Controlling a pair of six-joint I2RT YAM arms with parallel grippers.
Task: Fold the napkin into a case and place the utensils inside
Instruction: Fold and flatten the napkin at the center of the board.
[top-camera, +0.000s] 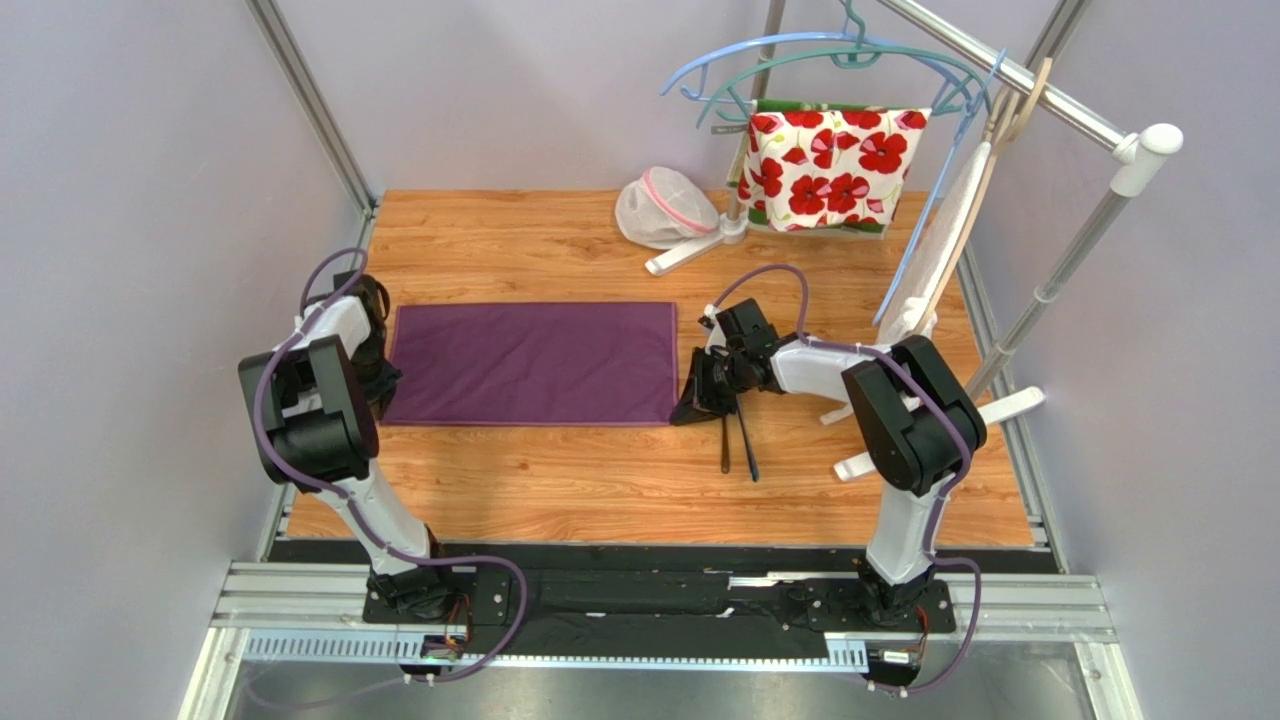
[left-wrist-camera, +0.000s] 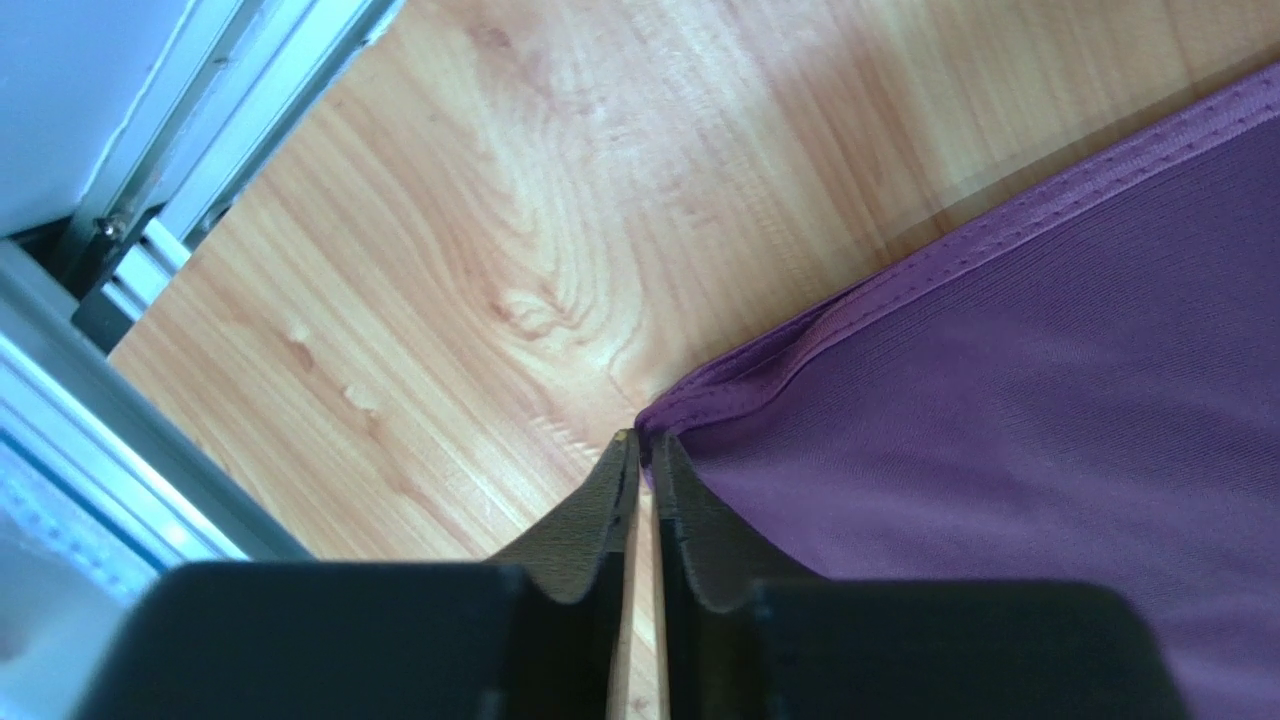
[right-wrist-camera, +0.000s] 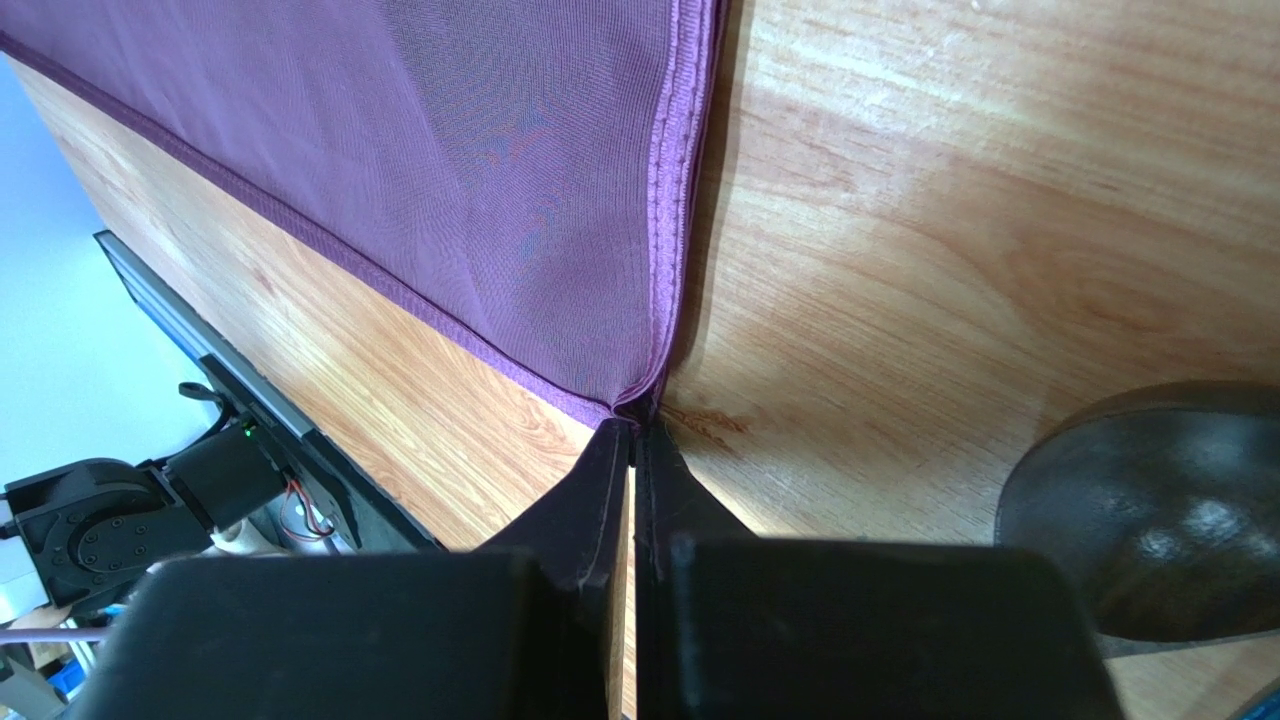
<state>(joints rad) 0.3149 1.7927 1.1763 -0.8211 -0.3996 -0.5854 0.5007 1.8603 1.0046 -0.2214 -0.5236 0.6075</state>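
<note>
Napkin (top-camera: 534, 363): laid flat, left half of tabletop
Left tool (left-wrist-camera: 643, 444): shut at lower-left corner
Right tool (right-wrist-camera: 633, 425): pinched on lower-right corner

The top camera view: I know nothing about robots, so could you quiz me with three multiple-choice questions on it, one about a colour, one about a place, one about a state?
1. What colour is the napkin?
A) white
B) green
C) dark purple

2. Where do the two dark utensils lie?
A) on top of the napkin
B) on bare wood just off the napkin's right edge
C) in a bowl

3. How is the napkin lying?
A) flat
B) rolled into a tube
C) hung on a rail

Answers:
1 C, the cloth is plum all over.
2 B, they rest on the table boards beside the cloth.
3 A, it is spread as a smooth rectangle.
</note>
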